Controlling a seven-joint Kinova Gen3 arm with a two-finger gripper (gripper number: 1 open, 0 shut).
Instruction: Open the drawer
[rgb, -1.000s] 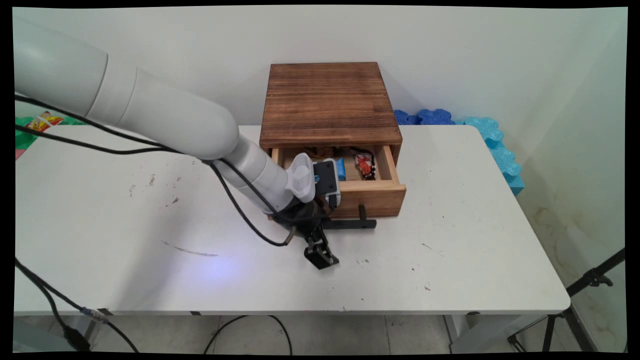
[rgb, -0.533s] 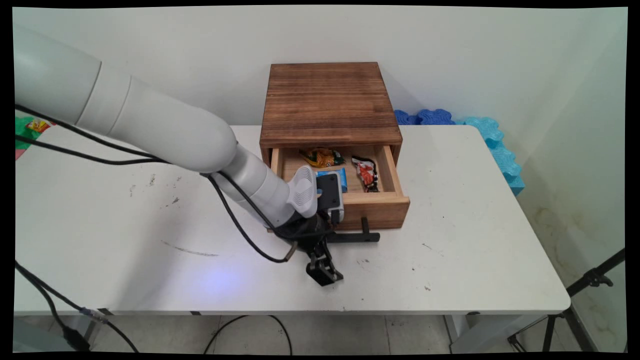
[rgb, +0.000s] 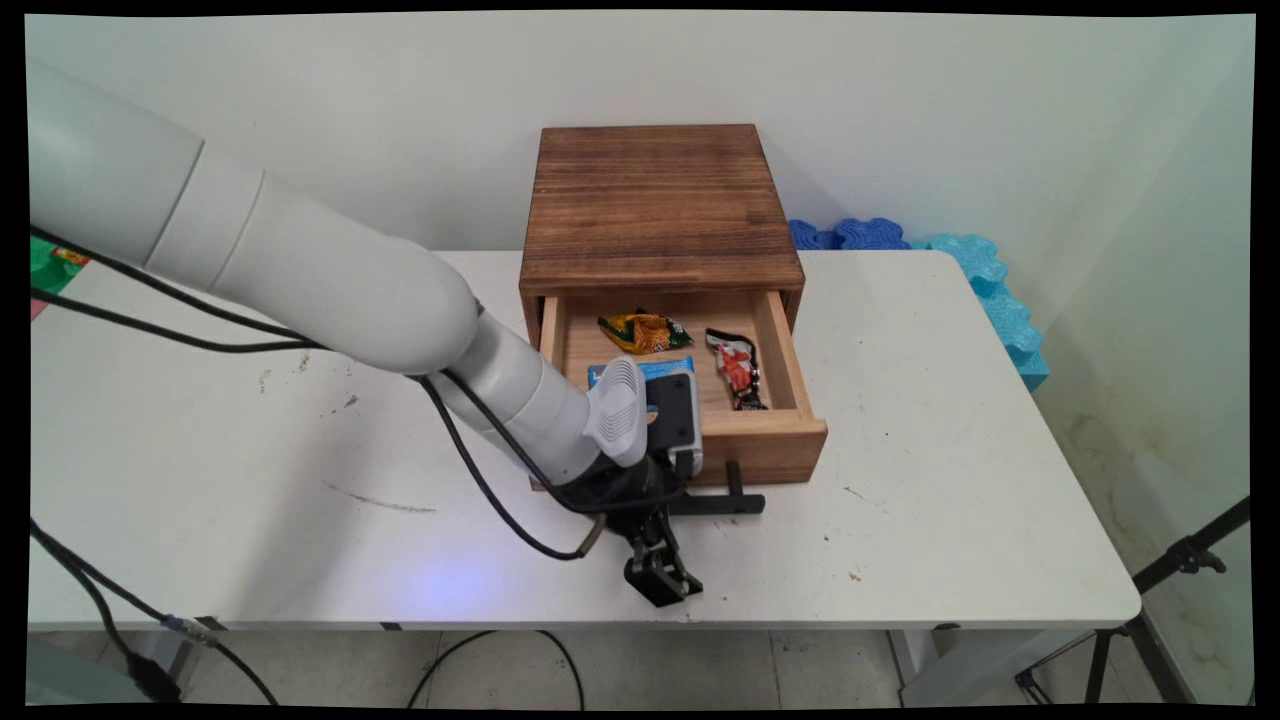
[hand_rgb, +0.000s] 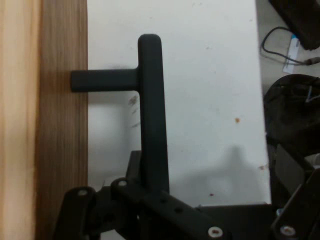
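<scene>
A dark wooden box (rgb: 660, 200) stands at the table's back middle, its light wooden drawer (rgb: 770, 445) pulled well out. My gripper (rgb: 660, 578) is open around the left end of the drawer's black T-bar handle (rgb: 725, 502), close to the table's front edge. In the hand view the handle (hand_rgb: 150, 110) runs down between my gripper (hand_rgb: 150, 197) linkage, with the drawer front (hand_rgb: 60, 120) at the left. Inside the drawer lie an orange-green snack packet (rgb: 645, 332), a red-white packet (rgb: 738, 370) and a blue packet (rgb: 640, 368), which my hand partly hides.
Blue foam pieces (rgb: 870, 233) lie behind the table at the back right. A green thing (rgb: 50, 268) shows at the left edge. A black tripod (rgb: 1180, 560) stands off the right end. Black cables (rgb: 480, 470) hang from the arm over the white table (rgb: 950, 480).
The drawer has slid further out toward the table's front with my gripper on its handle. More of the snack packets inside now shows.
</scene>
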